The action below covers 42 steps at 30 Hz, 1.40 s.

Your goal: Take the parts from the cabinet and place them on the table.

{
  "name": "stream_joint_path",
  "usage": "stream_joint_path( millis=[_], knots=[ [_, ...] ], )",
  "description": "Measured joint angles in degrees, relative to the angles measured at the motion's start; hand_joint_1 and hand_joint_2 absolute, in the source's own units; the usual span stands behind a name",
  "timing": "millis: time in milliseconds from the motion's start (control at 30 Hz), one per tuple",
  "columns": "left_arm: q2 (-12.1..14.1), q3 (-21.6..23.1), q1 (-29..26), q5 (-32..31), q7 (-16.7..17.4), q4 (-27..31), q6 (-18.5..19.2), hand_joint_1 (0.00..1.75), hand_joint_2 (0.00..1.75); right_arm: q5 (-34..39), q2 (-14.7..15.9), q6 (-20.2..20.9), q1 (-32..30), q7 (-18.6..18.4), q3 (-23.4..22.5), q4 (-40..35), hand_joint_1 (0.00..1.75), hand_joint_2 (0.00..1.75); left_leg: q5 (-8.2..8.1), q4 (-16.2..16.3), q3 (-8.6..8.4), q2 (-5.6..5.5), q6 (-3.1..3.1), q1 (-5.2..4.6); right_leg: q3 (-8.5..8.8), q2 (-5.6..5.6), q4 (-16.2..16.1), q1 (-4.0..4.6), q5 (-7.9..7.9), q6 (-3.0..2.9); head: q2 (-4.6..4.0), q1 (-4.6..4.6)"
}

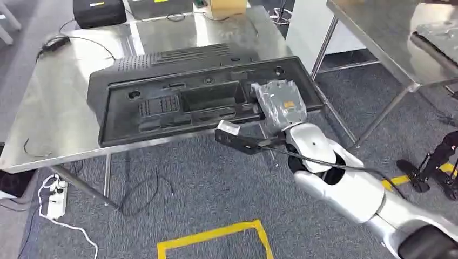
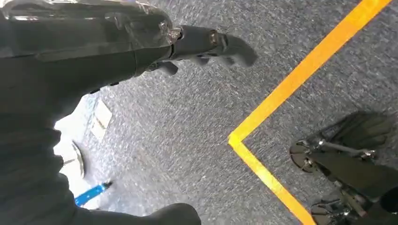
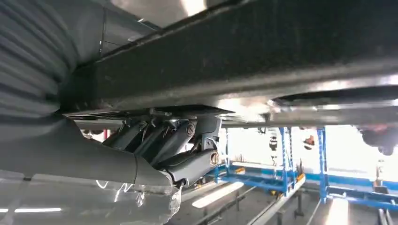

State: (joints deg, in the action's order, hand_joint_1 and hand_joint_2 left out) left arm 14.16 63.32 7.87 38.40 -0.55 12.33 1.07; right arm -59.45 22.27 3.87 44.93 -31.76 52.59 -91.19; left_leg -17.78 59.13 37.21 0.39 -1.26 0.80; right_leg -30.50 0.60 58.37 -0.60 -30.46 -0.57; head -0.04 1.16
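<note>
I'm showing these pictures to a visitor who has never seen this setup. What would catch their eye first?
First, the large black plastic part lying across the steel table, its near edge overhanging the table's front. Next, the robot's silver right arm reaching to that edge, its right hand gripping the part with fingers on its upper side. Also the yellow tape marking the grey carpet below.

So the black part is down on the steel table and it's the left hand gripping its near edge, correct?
Not quite. The black part is on the steel table, but the right hand grips its near edge, as the head view shows. In the left wrist view the left hand hangs over the carpet, holding nothing.
</note>
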Motion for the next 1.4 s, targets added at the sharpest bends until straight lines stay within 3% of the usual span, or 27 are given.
stream_joint_path(
  millis=[67, 100, 200, 233, 267, 300, 367, 433, 467, 533, 600, 700, 733, 767, 800, 867, 900, 933, 967, 1033, 1100, 1200, 1233, 1267, 1300, 1367, 1400],
  knots=[
    [0.0, 0.0, -0.06, -0.02, 0.0, 0.0, 0.07, 0.0, 1.75, -0.04, -0.04, -0.04, 0.09, 0.09, -0.11, 0.02, 1.75, 1.75, 0.14, -0.75, -1.55, -0.13, 0.77, 0.12, -0.11, -0.16, 1.54, -0.29, -1.07, 0.59, 0.0, -0.54],
    [0.02, 0.0, 0.02, -0.02, 0.0, 0.0, 0.07, 0.0, 1.75, -0.04, -0.11, -0.07, 0.37, 0.17, -0.15, 0.02, 1.75, 1.75, -0.06, -0.84, -1.79, -0.16, 1.08, 0.07, -1.86, -0.16, 4.63, -0.29, -2.01, 0.63, 0.02, -0.9],
    [0.0, 0.0, 0.16, 0.0, 0.0, 0.0, 0.07, 0.0, 1.75, -0.02, -0.22, -0.13, 0.44, 0.37, -0.13, 0.28, 1.75, 1.75, -0.98, -0.81, -2.51, -0.19, 1.67, -0.25, -9.82, -0.15, 16.24, -0.26, -5.97, 0.72, 0.0, -1.9],
    [0.0, 0.0, 0.09, -0.02, 0.0, 0.0, 0.07, 0.0, 1.75, -0.02, -0.24, -0.13, 0.38, 0.37, -0.13, 0.44, 1.75, 1.75, -1.43, -0.79, -3.02, -0.29, 1.65, -0.35, -11.34, -0.16, 17.14, -0.25, -5.79, 0.72, 0.02, -2.1],
    [0.0, 0.0, 0.05, -0.07, 0.0, 0.02, 0.07, 0.0, 1.75, 0.0, -0.24, -0.13, 0.36, 0.37, -0.13, 0.59, 1.75, 1.75, -1.91, -0.79, -3.64, -0.32, 1.62, -0.41, -11.56, -0.16, 15.68, -0.24, -4.24, 0.55, 0.0, -2.23],
    [0.0, 0.0, 0.06, -0.22, 0.0, 0.0, 0.09, 0.0, 1.75, 0.02, -0.24, -0.13, 0.38, 0.37, -0.13, 0.72, 1.75, 1.75, -2.47, -0.78, -4.41, -0.36, 1.54, -0.46, -10.82, -0.16, 12.04, -0.19, -1.35, 0.2, 0.02, -2.47],
    [0.0, 0.0, 0.11, -0.44, 0.0, 0.02, 0.09, 0.0, 1.75, 0.09, -0.26, -0.18, 0.47, 0.37, -0.15, 0.9, 1.75, 1.75, -3.72, -0.78, -5.91, -0.39, 1.24, -0.54, -8.18, -0.33, 2.42, 0.05, 6.23, -0.63, 0.02, -3.08],
    [-0.04, 0.0, 0.33, -0.46, 0.04, 0.02, 0.09, 0.0, 1.75, 0.24, -0.39, -0.28, 0.67, 0.5, -0.15, 1.07, 1.75, 1.75, -4.42, -0.59, -5.93, -0.49, 0.51, -0.62, -7.96, -0.39, 1.04, 0.71, 4.49, -0.72, 0.0, -2.93],
    [-0.04, 0.0, 0.46, -0.46, 0.22, 0.02, 0.09, 0.0, 1.75, 0.26, -0.44, -0.31, 0.68, 0.5, -0.17, 1.07, 1.75, 1.75, -4.72, -0.65, -6.26, -0.45, 0.07, -0.6, -7.92, -0.4, 1.03, 0.72, 5.74, -0.86, 0.0, -3.06],
    [-0.04, 0.0, 0.55, -0.52, 0.26, 0.02, 0.15, 0.0, 1.75, 0.28, -0.46, -0.33, 0.94, 0.48, -0.22, 1.2, 1.75, 1.75, -4.98, -0.31, -6.96, -0.45, -0.61, -0.74, -7.12, -0.32, 0.72, 0.49, 5.18, -1.47, 0.02, -2.69],
    [-0.04, 0.0, 0.56, -0.52, 0.28, 0.04, 0.2, 0.0, 1.75, 0.33, -0.57, -0.39, 1.4, 0.57, -0.26, 1.36, 1.75, 1.75, -5.83, 3.81, -5.13, -0.46, -1.09, -0.41, -5.99, -0.39, 0.28, 0.24, 4.86, -2.12, 0.0, -2.38],
    [-0.04, 0.0, 0.55, -0.46, 0.28, 0.04, 0.17, 0.0, 1.75, 0.66, -1.12, -0.39, 1.68, 0.92, -0.24, 1.53, 1.75, 1.75, -10.46, 15.47, 2.16, -0.42, -1.91, -0.03, -5.06, -0.34, 0.29, 0.3, 3.84, -2.44, 0.02, -1.22],
    [-0.07, 0.0, 0.41, -0.44, 0.28, 0.04, 0.07, 0.0, 1.75, 0.81, -1.27, -0.39, 1.7, 1.09, -0.22, 1.77, 1.75, 1.75, -10.8, 16.97, 3.87, -0.42, -2.11, 0.08, -4.64, -0.26, 0.3, 0.29, 3.45, -2.39, 0.0, -0.98],
    [-0.07, 0.0, 0.3, -0.44, 0.28, 0.04, 0.04, 0.0, 1.75, 1.03, -1.42, -0.39, 1.73, 1.22, -0.17, 2.05, 1.75, 1.75, -9.85, 16.09, 4.28, -0.42, -2.1, 0.19, -4.11, -0.19, 0.3, 0.27, 3.04, -2.33, 0.0, -0.7],
    [-0.07, 0.0, 0.09, -0.41, 0.28, 0.04, -0.02, 0.0, 1.75, 1.2, -1.53, -0.42, 1.78, 1.25, -0.17, 2.27, 1.75, 1.75, -7.14, 12.74, 3.64, -0.42, -2.01, 0.3, -3.41, -0.09, 0.3, 0.24, 2.52, -2.2, 0.0, -0.48],
    [-0.07, 0.0, -0.13, -0.42, 0.26, 0.02, -0.06, 0.0, 1.75, 1.55, -1.73, -0.46, 2.17, 1.29, -0.17, 2.6, 1.75, 1.75, 0.25, 3.19, 0.75, -0.42, -1.83, 0.34, -2.05, -0.1, 0.29, 0.18, 1.52, -1.85, 0.0, -0.04],
    [-0.07, 0.0, -0.28, -0.42, 0.26, 0.04, -0.07, 0.0, 1.75, 1.79, -1.77, -0.59, 2.4, 1.35, -0.15, 2.86, 1.75, 1.75, 0.77, 1.01, 0.47, -0.48, -1.53, 0.23, -1.74, -0.09, 0.38, 0.26, 1.19, -1.53, 0.0, 0.2],
    [-0.04, 0.0, -0.23, -0.44, 0.26, 0.02, -0.07, 0.0, 1.75, 2.01, -1.88, -0.72, 2.67, 1.4, -0.11, 3.04, 1.75, 1.75, -1.14, -0.06, 0.27, -0.27, -1.19, -0.14, -2.04, -0.01, 0.42, 0.32, 1.05, -1.27, 0.02, 0.55],
    [-0.07, 0.0, -0.13, -0.44, 0.26, 0.04, -0.09, 0.0, 1.75, 2.36, -1.92, -0.81, 2.71, 1.4, -0.09, 3.23, 1.75, 1.75, 0.02, 0.2, 0.28, -0.33, -0.59, -0.28, -1.99, -0.04, 0.14, 0.27, 0.79, -0.75, 0.0, 0.35],
    [-0.07, 0.0, -0.16, -0.44, 0.24, 0.02, -0.07, 0.0, 1.75, 2.56, -2.08, -0.85, 2.94, 1.4, -0.09, 3.5, 1.75, 1.75, -0.28, -0.11, -0.3, -0.32, 0.28, -0.14, -1.32, -0.06, 0.51, 0.3, 0.9, -0.17, 0.0, 0.2],
    [-0.07, 0.02, -0.17, -0.44, 0.17, 0.04, -0.09, 0.0, 1.75, 2.84, -2.08, -0.96, 3.31, 1.4, -0.09, 3.8, 1.75, 1.75, -0.28, -0.79, -1.85, -0.42, 0.87, 0.03, -2.29, -0.15, 3.12, 0.13, -0.5, 0.18, 0.0, -0.26],
    [-0.07, 0.0, -0.03, -0.44, 0.17, 0.04, -0.11, 0.0, 1.75, 3.19, -2.19, -1.36, 3.53, 1.4, 0.0, 4.2, 1.75, 1.75, -1.1, -0.77, -2.5, -0.42, 1.45, -0.28, -9.77, -0.17, 14.96, 0.07, -4.76, 0.47, 0.02, -1.38],
    [-0.07, 0.0, -0.05, -0.42, 0.17, 0.04, -0.11, 0.0, 1.75, 3.26, -2.19, -1.36, 3.49, 1.4, 0.07, 4.42, 1.75, 1.75, -1.45, -0.72, -2.82, -0.44, 1.47, -0.41, -11.64, -0.17, 17.01, 0.08, -4.99, 0.47, 0.02, -1.57],
    [-0.07, 0.0, -0.15, -0.42, 0.17, 0.04, -0.11, 0.0, 1.75, 3.41, -2.19, -1.36, 3.41, 1.38, 0.15, 4.61, 1.75, 1.75, -1.87, -0.68, -3.3, -0.48, 1.46, -0.47, -12.31, -0.17, 16.62, 0.09, -3.89, 0.38, 0.0, -1.79],
    [-0.07, 0.0, -0.19, -0.42, 0.17, 0.04, -0.11, 0.0, 1.75, 3.47, -2.19, -1.36, 3.37, 1.35, 0.2, 4.81, 1.75, 1.75, -2.34, -0.64, -3.86, -0.57, 1.4, -0.54, -11.88, -0.17, 13.96, 0.13, -1.51, 0.18, 0.0, -1.99],
    [-0.07, 0.0, -0.19, -0.44, 0.17, 0.04, -0.11, 0.0, 1.75, 3.56, -2.19, -1.42, 3.44, 1.27, 0.2, 5.09, 1.75, 1.75, -3.47, -0.6, -5.35, -0.62, 1.19, -0.62, -8.46, -0.23, 3.7, 0.22, 5.66, -0.44, 0.0, -2.51],
    [-0.09, 0.0, -0.26, -0.44, 0.17, 0.04, -0.11, 0.0, 1.75, 3.58, -2.21, -1.48, 3.39, 1.25, 0.2, 5.24, 1.75, 1.75, -3.92, -0.85, -5.66, -0.64, 0.97, -0.55, -7.55, -0.4, 1.72, 0.43, 6.14, -0.79, 0.0, -2.58]
  ],
)
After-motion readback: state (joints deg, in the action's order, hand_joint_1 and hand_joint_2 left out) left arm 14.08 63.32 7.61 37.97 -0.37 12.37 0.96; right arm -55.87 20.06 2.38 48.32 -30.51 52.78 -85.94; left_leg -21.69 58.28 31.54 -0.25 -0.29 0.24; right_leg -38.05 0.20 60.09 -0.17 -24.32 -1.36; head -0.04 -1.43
